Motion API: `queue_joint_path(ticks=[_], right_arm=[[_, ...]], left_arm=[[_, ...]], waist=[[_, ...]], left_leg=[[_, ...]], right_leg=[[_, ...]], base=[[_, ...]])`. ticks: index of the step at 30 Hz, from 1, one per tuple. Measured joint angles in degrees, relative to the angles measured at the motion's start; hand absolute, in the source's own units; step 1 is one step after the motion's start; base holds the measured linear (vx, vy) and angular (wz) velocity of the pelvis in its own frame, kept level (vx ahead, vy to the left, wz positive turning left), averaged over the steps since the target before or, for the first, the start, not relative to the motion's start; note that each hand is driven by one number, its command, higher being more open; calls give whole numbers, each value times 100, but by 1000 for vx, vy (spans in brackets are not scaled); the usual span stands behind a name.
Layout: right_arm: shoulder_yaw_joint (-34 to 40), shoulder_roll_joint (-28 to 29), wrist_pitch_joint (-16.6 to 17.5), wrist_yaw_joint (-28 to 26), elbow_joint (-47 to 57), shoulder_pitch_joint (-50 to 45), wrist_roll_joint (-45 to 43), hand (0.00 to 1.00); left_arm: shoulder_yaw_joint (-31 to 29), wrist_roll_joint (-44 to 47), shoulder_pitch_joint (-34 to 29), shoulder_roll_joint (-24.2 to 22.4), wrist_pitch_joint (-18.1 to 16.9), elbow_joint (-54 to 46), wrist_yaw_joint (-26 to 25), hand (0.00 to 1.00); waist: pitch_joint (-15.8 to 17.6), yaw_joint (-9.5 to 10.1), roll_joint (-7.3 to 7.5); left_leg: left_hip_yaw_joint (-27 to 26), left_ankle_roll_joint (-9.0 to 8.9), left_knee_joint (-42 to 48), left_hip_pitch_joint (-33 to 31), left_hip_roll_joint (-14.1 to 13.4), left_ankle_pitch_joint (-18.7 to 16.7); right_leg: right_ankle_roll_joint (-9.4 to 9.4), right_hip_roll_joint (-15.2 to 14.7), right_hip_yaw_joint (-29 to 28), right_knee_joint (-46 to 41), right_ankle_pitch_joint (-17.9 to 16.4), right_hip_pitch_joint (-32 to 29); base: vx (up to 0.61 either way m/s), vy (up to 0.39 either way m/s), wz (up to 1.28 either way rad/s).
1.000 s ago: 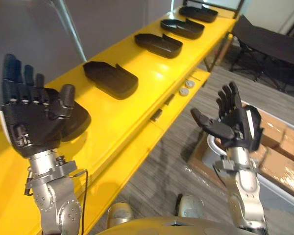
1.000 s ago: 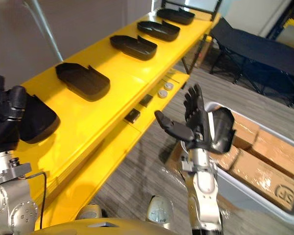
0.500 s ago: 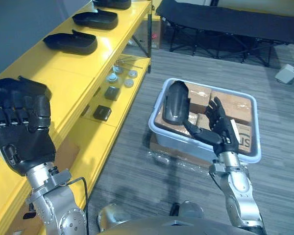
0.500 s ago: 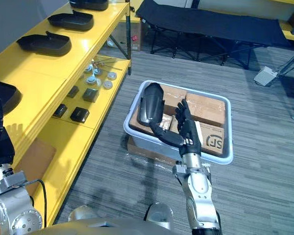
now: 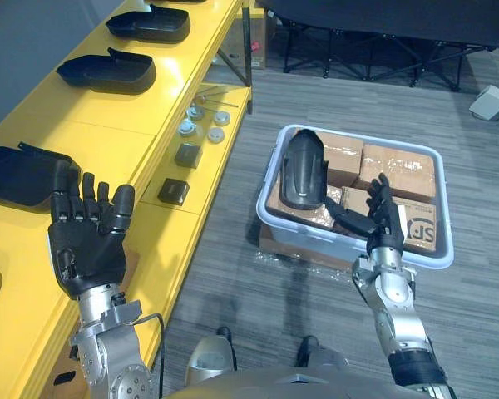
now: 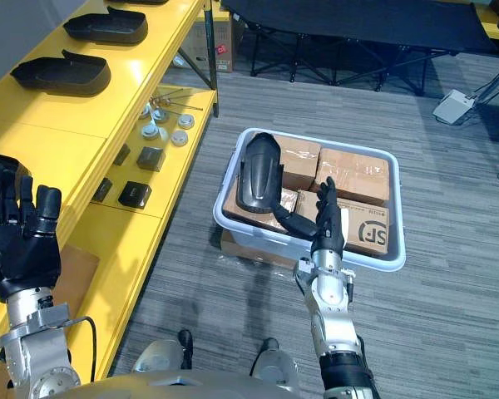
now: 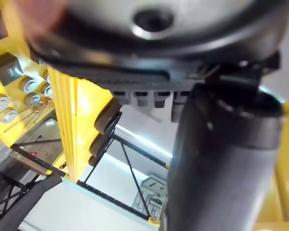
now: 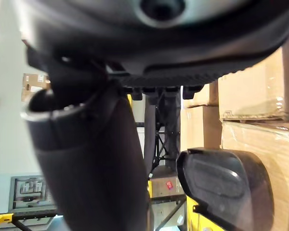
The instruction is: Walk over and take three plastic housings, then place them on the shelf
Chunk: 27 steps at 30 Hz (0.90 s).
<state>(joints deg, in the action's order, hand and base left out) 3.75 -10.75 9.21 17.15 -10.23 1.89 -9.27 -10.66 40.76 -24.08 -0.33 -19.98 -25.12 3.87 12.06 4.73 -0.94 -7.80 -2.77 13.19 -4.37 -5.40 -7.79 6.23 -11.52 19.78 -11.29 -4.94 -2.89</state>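
A black plastic housing [image 5: 303,170] lies flat in a pale blue bin [image 5: 437,262] on the floor, on top of brown cartons; it also appears in the right wrist view [image 8: 226,185]. My right hand [image 5: 381,218] is raised just in front of the bin, fingers straight and open, a little to the right of the housing and not touching it. Several more black housings [image 5: 108,72] lie on the yellow shelf [image 5: 125,133] at the left. My left hand [image 5: 87,237] is held up open over the shelf's edge, empty.
Small round parts [image 5: 201,129] and dark blocks [image 5: 173,191] lie on the shelf's lower level. Brown cartons [image 5: 399,170] fill the bin. A black folding cot [image 6: 349,21] stands at the back, and a white box [image 5: 491,101] lies at the far right on the grey floor.
The view has shifted a lot, bringing the bin closer to centre. My left hand has dropped lower and stayed open. My right hand stays raised and open beside the housing.
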Motion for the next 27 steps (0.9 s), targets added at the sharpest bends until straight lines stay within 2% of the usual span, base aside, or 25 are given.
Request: queue_joint_path(ticks=[2, 4, 7, 10, 11, 13, 17, 19, 22, 24, 27], right_arm=[[259, -153, -4, 254, -439, 559, -7, 100], [638, -489, -7, 619, -1032, 1401, -50, 100], [800, -924, -33, 928, -1437, 2153, -67, 100], [798, -1481, -39, 972, -2040, 2785, -221, 100], [786, -1740, -41, 970, -2519, 3116, -365, 100], [727, -1898, -40, 963, -2894, 3349, -497, 100], [199, -2345, -48, 813, -4062, 3964, -851, 100], [20, -2422, -118, 806, -4415, 4255, -1027, 100], [-101, -2666, -227, 747, -4789, 4576, -1311, 100], [-106, -2775, -304, 612, -4949, 4726, -1425, 100], [-260, -2903, -382, 279, -5090, 4892, -1434, 100]], left_arm=[[14, -18, 268, 131, 0, -1, 54, 100], [55, -88, 571, 220, 1, -3, 122, 100], [60, -88, 633, 360, 7, -2, 130, 100], [55, -77, 662, 380, 5, 2, 144, 100], [67, -62, 698, 425, 3, 46, 147, 100], [76, -62, 736, 516, -3, 162, 148, 100], [341, -67, 1122, 917, -423, 484, 408, 100], [479, -71, 1253, 992, -555, 587, 487, 100], [663, -73, 1493, 1044, -728, 711, 617, 100], [745, -72, 1564, 1086, -805, 766, 642, 100], [839, -70, 1585, 1136, -895, 827, 650, 100]], waist=[[195, 44, 44], [548, 143, 42], [891, 285, 59], [1241, 352, 35], [1354, 468, 22], [1429, 530, -15], [1503, 782, -114], [1540, 822, -176], [1594, 978, -281], [1598, 1077, -287], [1615, 1108, -324]], left_leg=[[50, 48, 181, -210, 24, -31], [131, 101, 437, -517, 25, -68], [160, 120, 683, -840, -6, -99], [322, 157, 1002, -1138, -28, -150], [351, 161, 1124, -1274, -53, -184], [390, 158, 1240, -1356, -77, -228], [575, 155, 1526, -1767, -129, -291], [648, 156, 1602, -1882, -128, -291], [724, 155, 1675, -2091, -128, -262], [726, 142, 1671, -2197, -128, -223], [777, 133, 1651, -2328, -129, -153]], right_leg=[[10, -7, 93, 192, 133, -9], [4, 21, 197, 442, 346, -43], [-18, 62, 223, 575, 507, -219], [-15, 81, 364, 519, 525, -319], [-17, 95, 365, 456, 526, -420], [-19, 114, 385, 430, 525, -445], [-38, 162, 522, 302, 513, -698], [-57, 154, 596, 214, 501, -780], [-98, 99, 662, 83, 466, -966], [-149, 70, 666, -19, 423, -1131], [-190, 53, 721, -129, 376, -1285]], base=[[-49, 58, 12], [-139, 66, 11], [-128, 47, 3], [-87, 42, 18], [-68, 32, 10], [-37, 30, 3], [-40, 27, 11], [-46, 23, 9], [-46, 34, 8], [-52, 32, 1], [-42, -19, 5]])
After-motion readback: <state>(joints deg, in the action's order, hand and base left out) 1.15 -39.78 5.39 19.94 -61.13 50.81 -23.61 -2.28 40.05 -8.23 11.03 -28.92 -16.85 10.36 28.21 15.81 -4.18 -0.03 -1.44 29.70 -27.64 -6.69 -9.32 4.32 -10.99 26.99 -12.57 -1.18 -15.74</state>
